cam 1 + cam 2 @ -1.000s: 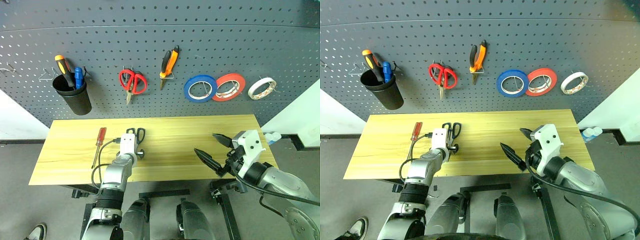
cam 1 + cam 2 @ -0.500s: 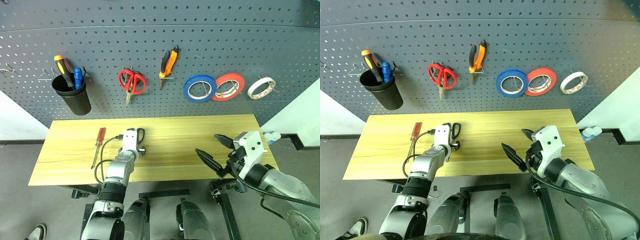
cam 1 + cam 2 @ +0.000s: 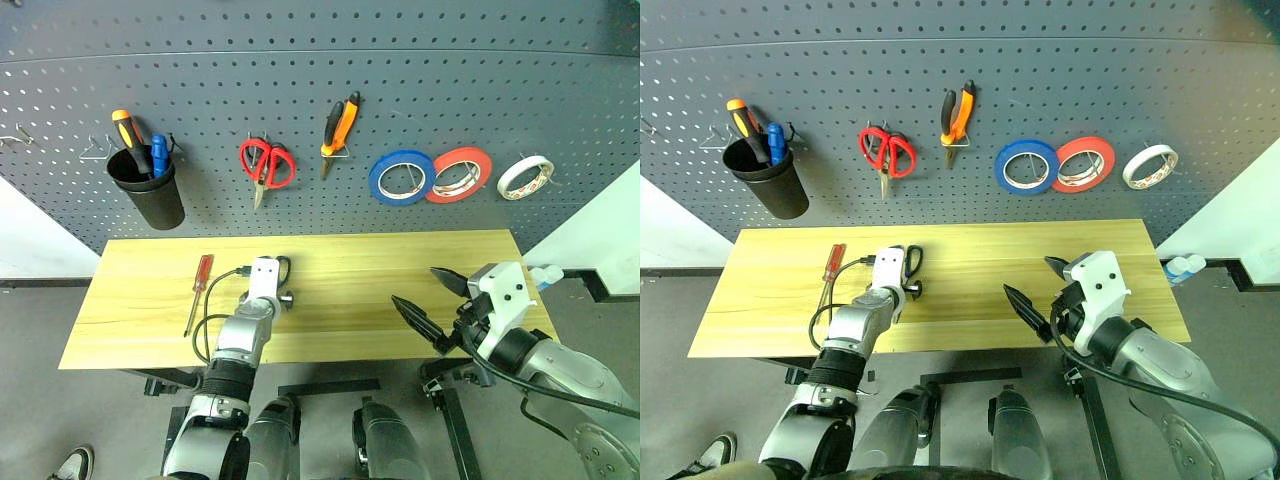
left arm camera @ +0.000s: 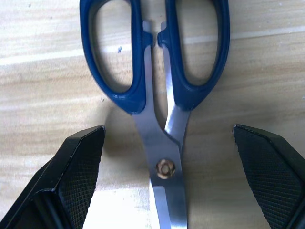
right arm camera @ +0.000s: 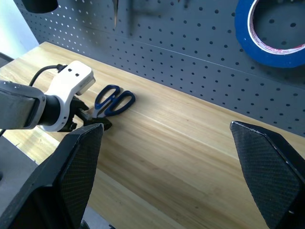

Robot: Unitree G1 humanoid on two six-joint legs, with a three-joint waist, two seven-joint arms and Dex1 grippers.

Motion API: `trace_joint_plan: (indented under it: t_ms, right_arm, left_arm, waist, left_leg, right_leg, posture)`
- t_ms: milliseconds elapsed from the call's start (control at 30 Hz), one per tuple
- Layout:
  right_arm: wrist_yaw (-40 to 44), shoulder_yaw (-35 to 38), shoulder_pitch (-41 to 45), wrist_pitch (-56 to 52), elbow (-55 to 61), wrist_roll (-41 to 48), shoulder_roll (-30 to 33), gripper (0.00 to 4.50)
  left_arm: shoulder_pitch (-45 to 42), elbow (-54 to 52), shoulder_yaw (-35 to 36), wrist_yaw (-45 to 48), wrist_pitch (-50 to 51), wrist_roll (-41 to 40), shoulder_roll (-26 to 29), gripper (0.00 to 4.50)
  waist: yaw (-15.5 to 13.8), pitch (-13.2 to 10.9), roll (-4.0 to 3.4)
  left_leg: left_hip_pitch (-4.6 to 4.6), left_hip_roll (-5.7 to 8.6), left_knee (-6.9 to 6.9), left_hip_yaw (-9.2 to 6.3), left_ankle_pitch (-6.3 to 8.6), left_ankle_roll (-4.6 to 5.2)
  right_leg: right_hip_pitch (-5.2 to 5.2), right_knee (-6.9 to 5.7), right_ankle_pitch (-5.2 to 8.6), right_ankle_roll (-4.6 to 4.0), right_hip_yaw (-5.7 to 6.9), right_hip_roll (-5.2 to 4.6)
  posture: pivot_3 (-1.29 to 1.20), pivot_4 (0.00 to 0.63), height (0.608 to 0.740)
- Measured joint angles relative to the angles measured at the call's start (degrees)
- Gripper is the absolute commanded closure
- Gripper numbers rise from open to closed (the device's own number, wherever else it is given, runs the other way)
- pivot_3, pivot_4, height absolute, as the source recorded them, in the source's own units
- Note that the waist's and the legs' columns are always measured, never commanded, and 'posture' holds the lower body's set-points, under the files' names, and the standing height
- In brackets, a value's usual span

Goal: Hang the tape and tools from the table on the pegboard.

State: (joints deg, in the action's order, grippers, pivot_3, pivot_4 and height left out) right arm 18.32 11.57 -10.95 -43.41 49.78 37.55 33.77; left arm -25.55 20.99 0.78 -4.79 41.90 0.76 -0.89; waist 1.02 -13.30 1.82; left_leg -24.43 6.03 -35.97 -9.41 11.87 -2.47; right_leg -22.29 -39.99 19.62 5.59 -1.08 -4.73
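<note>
Nearest the robot, the right gripper hangs over the near right edge of the table, its two black fingers spread wide with nothing between them. Farther in, on the left half of the tabletop, the left gripper points down at the blue-handled scissors, which lie flat on the wood. In the left wrist view its jaws stand wide apart, one fingertip on either side of the steel blades near the pivot screw, neither touching them, so it holds nothing. The scissors' handle loops point away from the robot, toward the pegboard. To the left of the scissors, well apart from them, the red-handled screwdriver lies on the table with its handle toward the board. Beyond the table, on the pegboard, the orange-and-black pliers hang from a hook near the middle, and the whitish tape hangs at the far right. Between them hang the blue roll and the red roll, just overlapping. Left of the pliers hang the red-handled scissors, and farther left a black cup holds an orange screwdriver and a blue screwdriver.
</note>
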Motion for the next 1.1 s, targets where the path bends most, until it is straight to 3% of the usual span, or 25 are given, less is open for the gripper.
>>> trace_joint_plan:
  t_ms: [733,867,1100]
  right_arm:
    - [-0.99,0.02,-1.37,0.03,0.24,0.01,-0.14,0.05]
    - [-1.01,0.02,-1.34,0.03,0.24,0.01,-0.14,0.0]
    - [-1.15,0.01,-1.36,0.03,0.3,-0.07,-0.14,0.0]
  left_arm:
    - [1.31,-1.28,0.24,-2.06,-0.02,-0.1,-0.62,0.0]
    - [1.58,-1.45,0.22,-2.27,0.02,-0.11,-0.91,0.8]
    - [1.78,-1.56,0.19,-3.22,0.35,-0.09,-1.09,3.12]
  waist:
    - [0.15,-0.02,-0.01]
    - [0.15,-0.02,-0.01]
    - [0.22,-0.02,-0.01]
  left_leg:
    - [0.0,-0.03,0.36,0.0,0.06,0.08]
    - [0.0,-0.03,0.4,0.02,0.08,0.12]
    - [0.01,-0.04,0.46,0.03,0.08,0.12]
  right_leg:
    - [0.09,0.61,-0.05,0.09,0.0,0.0]
    - [0.11,0.71,-0.06,0.11,0.0,-0.01]
    - [0.1,0.74,-0.06,0.12,-0.01,-0.01]
  posture:
    - [-0.13,0.265,0.715]
    - [-0.13,0.264,0.715]
    - [-0.13,0.26,0.715]
